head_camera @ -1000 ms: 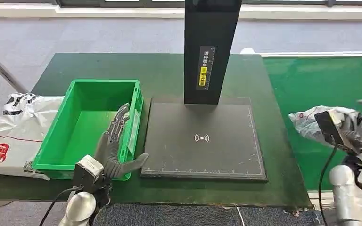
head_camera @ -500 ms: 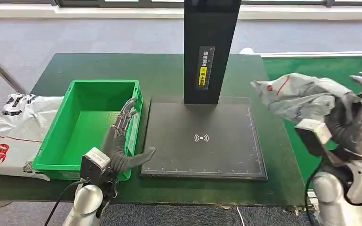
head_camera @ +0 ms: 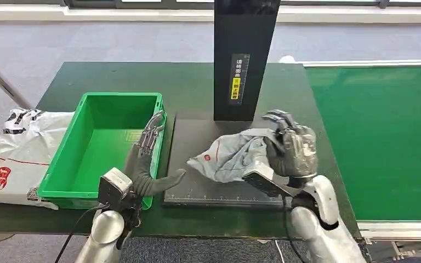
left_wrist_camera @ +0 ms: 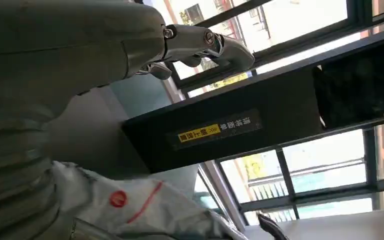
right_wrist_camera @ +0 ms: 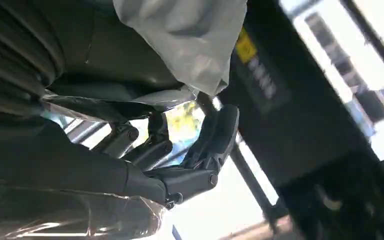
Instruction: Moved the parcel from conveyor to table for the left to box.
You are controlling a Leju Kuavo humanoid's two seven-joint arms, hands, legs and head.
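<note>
While the right hand [head_camera: 291, 149] grips the crumpled grey plastic parcel [head_camera: 231, 156], its loose end droops beside the empty, spread left hand [head_camera: 147, 164]. Released from this height, I judge it would land on the black scanner pad [head_camera: 197, 183].

Parcel-sorting station in a logistics workspace.
Beside a green conveyor belt [head_camera: 378, 137], a black scanning pad with upright post [head_camera: 235, 159] and a green plastic crate [head_camera: 87, 164] share one desk [head_camera: 192, 82].

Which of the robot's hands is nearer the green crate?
Left. The left hand is beside the green crate's right wall; the right hand holds the grey parcel over the black pad.
</note>
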